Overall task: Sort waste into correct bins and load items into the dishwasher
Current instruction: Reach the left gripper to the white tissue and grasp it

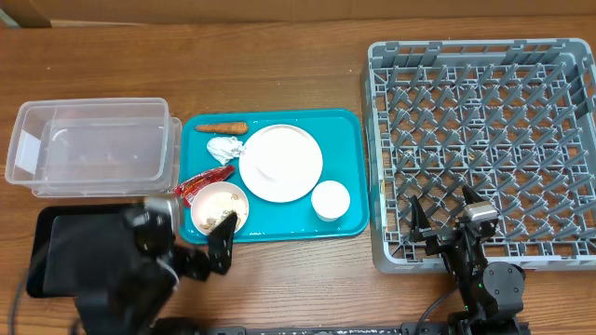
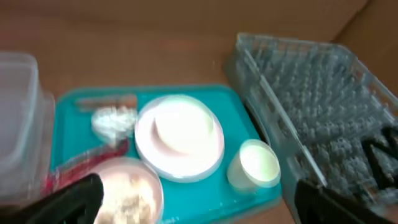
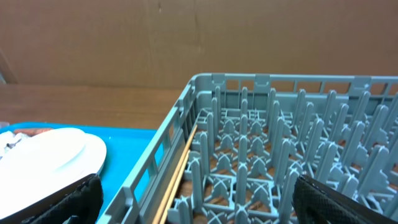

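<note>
Facing the spread left claw (image 1: 186, 225), the bowl (image 1: 216, 203) lies just ahead.

No txt, nos., brand or sign can be read in any view. The clear tub (image 1: 93, 149), at 9 o'clock from the teal tray (image 1: 349, 140), has a pale patch (image 1: 30, 147) at its 9 o'clock end. It's too small to tell if that's a label, and nothing on it is legible. The red wrapper (image 1: 205, 179), at the tray's 8 o'clock edge, shows no print sharp enough to read in the overhead or left wrist view.
</note>
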`<state>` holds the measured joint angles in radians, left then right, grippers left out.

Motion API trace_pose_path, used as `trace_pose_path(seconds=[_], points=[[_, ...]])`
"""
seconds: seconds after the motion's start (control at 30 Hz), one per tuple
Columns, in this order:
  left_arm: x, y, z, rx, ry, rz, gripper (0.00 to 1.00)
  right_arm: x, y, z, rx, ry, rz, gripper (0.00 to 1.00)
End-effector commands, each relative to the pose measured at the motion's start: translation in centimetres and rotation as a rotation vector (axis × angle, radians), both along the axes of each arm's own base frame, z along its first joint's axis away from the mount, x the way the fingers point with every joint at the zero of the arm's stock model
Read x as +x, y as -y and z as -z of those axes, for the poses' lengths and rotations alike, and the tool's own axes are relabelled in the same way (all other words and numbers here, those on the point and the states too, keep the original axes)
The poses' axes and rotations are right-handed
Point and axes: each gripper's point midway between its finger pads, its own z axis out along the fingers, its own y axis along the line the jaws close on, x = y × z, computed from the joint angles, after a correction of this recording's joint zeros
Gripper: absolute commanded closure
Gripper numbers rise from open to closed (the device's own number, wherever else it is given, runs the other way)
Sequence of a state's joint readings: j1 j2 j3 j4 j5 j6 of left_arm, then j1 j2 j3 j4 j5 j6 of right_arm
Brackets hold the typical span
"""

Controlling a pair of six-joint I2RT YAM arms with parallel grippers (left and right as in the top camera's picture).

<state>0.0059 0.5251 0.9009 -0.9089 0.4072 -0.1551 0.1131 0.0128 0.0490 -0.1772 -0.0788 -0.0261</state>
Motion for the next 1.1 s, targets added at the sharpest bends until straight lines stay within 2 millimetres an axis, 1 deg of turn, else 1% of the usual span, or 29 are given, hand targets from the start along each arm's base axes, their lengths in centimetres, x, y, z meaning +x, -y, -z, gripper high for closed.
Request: trace_pose_path(seconds=[0.0,0.03,0.13,0.2,0.27,0.3,0.33,0.37,0.4,0.47,0.5,0.53,0.57,0.8,0.97,1.07], points=[[1.9,0.6,-2.2,-0.018,-0.173,0.034,0.0,-0.1,-0.2,-0.4,-0.002,0.017,-0.009,0.0],[2.4,0.9,-2.8,-0.029,-0.228,0.046,0.0,-0.1,-0.2,-0.4,-0.002,0.017,-0.01,0.0],[4.4,1.7,-4.2,-0.066,-0.32,0.086,0.0,-0.1,-0.2,-0.4,-0.002,0.017,-0.009,0.0],[5.5,2.4,-4.5,-0.094,-0.375,0.128,0.0,-0.1,-0.2,-0.4,-0.002,0.017,-0.009,0.0],[6.6,3.7,-4.8,-0.153,-0.405,0.198,0.0,-0.1,-0.2,-0.4,-0.002,0.017,-0.009,0.0],[6.9,4.4,-4.9,-0.189,-0.422,0.233,0.08,-0.1,-0.2,-0.4,-0.002,0.017,-0.009,0.0],[7.5,4.7,-4.7,-0.216,-0.437,0.246,0.21,-0.1,-0.2,-0.4,-0.002,0.017,-0.009,0.0],[8.0,4.7,-4.3,-0.237,-0.466,0.226,0.26,-0.1,-0.2,-0.4,-0.002,0.017,-0.009,0.0],[8.6,4.3,-3.6,-0.235,-0.498,0.176,0.26,-0.1,-0.2,-0.4,-0.002,0.017,-0.009,0.0],[9.6,2.6,-1.8,-0.194,-0.556,0.042,0.27,-0.1,-0.2,-0.4,-0.002,0.017,-0.009,0.0],[10.1,1.5,-1.0,-0.154,-0.574,-0.027,0.34,-0.1,-0.2,-0.4,-0.002,0.017,-0.009,0.0],[10.3,0.9,-0.5,-0.127,-0.582,-0.069,0.38,-0.1,-0.2,-0.4,-0.002,0.017,-0.009,0.0],[10.5,0.3,0.0,-0.094,-0.588,-0.112,0.4,-0.1,-0.2,-0.4,-0.002,0.017,-0.009,0.0],[12.4,-1.0,1.2,0.013,-0.569,-0.243,0.39,-0.1,-0.2,-0.4,-0.002,0.017,-0.009,0.0],[13.8,-1.4,3.4,0.07,-0.613,-0.327,0.39,-0.1,-0.2,-0.4,-0.002,0.017,-0.009,0.0],[15.0,-1.6,5.1,0.088,-0.644,-0.369,0.34,-0.1,-0.2,-0.4,-0.002,0.017,-0.009,0.0]])
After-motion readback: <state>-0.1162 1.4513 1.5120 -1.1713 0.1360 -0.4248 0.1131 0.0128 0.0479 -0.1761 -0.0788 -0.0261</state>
